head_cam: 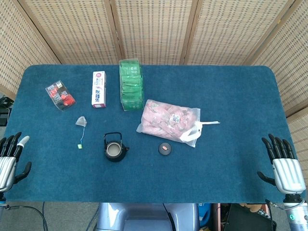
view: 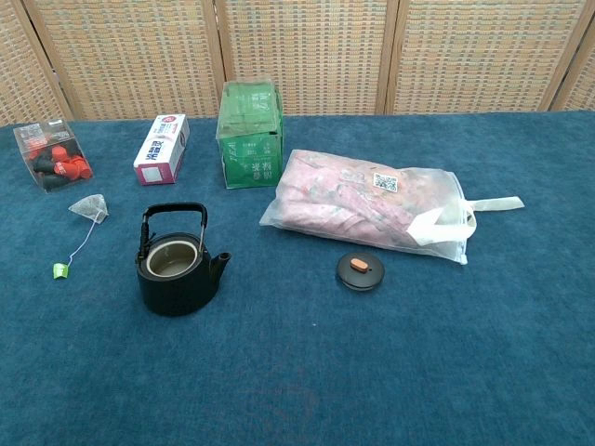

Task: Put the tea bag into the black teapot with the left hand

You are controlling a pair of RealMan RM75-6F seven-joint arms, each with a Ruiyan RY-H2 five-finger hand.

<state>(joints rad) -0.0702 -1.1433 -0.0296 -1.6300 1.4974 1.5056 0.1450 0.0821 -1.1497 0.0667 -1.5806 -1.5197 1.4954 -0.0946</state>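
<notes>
While both hands hover at the near edge of the counter (head_cam: 231, 96), the left hand (head_cam: 10, 161) is held with its fingers (head_cam: 14, 143) spread and holding nothing, and the right hand (head_cam: 283, 166) is held the same way at the opposite corner, fingers apart and holding nothing. The tea bag (head_cam: 81, 121) sits on the blue cloth well inward of the left fingers and a little ahead, its string (head_cam: 83, 134) trailing back to a small green tag (head_cam: 79, 146). The black teapot (head_cam: 114, 148) stands open just beyond the tag, farther inward from the left fingers, handle upright. Its lid (head_cam: 164, 148) lies apart from it, toward the right hand. Farther off from both hands lie a pink bag (head_cam: 168, 120), a green box (head_cam: 131, 84), a white carton (head_cam: 98, 89) and a clear box of red pieces (head_cam: 60, 95).
</notes>
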